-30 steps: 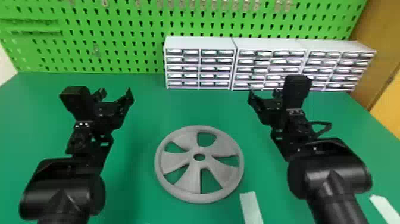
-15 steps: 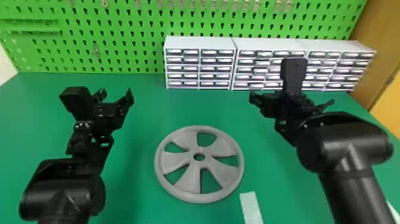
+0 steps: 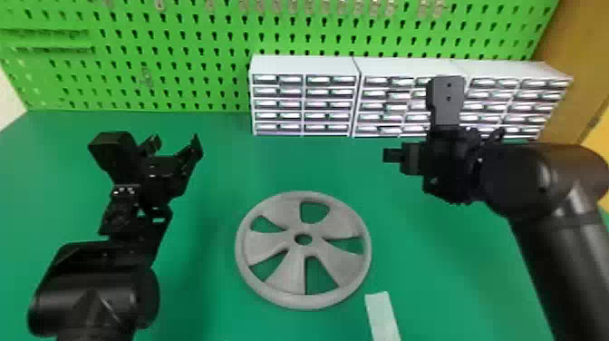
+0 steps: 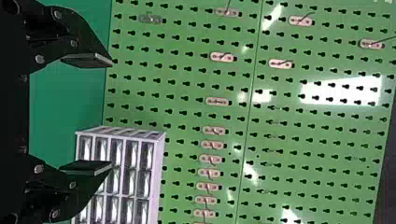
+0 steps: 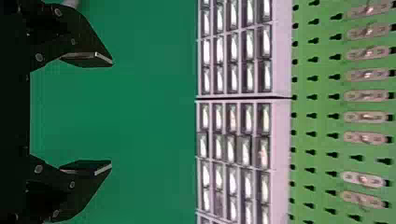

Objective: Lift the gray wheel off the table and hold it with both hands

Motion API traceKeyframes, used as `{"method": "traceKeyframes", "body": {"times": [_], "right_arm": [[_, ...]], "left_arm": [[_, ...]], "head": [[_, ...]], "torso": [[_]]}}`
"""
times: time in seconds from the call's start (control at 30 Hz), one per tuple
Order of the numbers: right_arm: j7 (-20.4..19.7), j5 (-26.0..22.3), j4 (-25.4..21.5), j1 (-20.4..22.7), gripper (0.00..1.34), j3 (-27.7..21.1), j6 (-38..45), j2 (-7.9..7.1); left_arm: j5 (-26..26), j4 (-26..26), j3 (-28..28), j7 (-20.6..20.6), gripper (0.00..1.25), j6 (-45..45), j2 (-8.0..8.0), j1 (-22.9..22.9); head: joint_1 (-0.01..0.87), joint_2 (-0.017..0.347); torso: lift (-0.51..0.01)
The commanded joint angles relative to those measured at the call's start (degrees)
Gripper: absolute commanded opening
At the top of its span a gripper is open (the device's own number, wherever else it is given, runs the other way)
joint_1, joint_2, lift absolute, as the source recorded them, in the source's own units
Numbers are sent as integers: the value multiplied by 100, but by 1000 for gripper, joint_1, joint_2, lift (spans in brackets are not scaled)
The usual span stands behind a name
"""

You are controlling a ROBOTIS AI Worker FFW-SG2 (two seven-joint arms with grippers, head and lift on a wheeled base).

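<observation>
The wheel (image 3: 291, 272) lies on the table (image 3: 204, 281), before drawer units (image 3: 303, 104) and a pegboard (image 3: 190, 50).

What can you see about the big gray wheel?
The gray wheel is round, with a thick smooth rim, broad curvy spokes, and a small round hole in the middle. Green shows through five bigger gaps between the spokes. It looks like plastic, but I can't be sure. It lies flat on the green table, near a pale strip, and no gripper touches it.
</observation>
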Motion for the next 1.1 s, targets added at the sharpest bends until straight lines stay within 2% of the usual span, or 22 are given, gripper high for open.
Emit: {"method": "traceKeyframes", "body": {"times": [0.0,0.23,0.37,0.53,0.73,0.87,1.07], "right_arm": [[-327,-1077,319,-233,853,207,101,-252],[-959,-2457,820,-506,874,735,13,-551],[-1030,-3221,1268,-646,879,910,5,-691],[-1056,-3626,1532,-787,879,1262,-4,-867],[-1065,-4294,1954,-1121,879,1991,-83,-1166],[-1065,-4768,2253,-1288,879,2387,-189,-1289],[-1065,-5137,2481,-1525,879,2826,-321,-1429]], "left_arm": [[-26,-10,2,0,772,13,1,11],[-52,-54,19,0,772,40,27,28],[-61,-62,2,9,772,57,71,28],[-43,-89,-33,79,772,66,151,46],[62,-133,-165,220,772,110,300,46],[141,-142,-262,325,772,110,397,37],[176,-168,-315,387,772,128,458,37]], "head": [[711,15],[711,15],[711,15],[711,15],[711,15],[711,15],[711,15]], "torso": [[-98],[-98],[-98],[-98],[-98],[-98],[-98]]}}
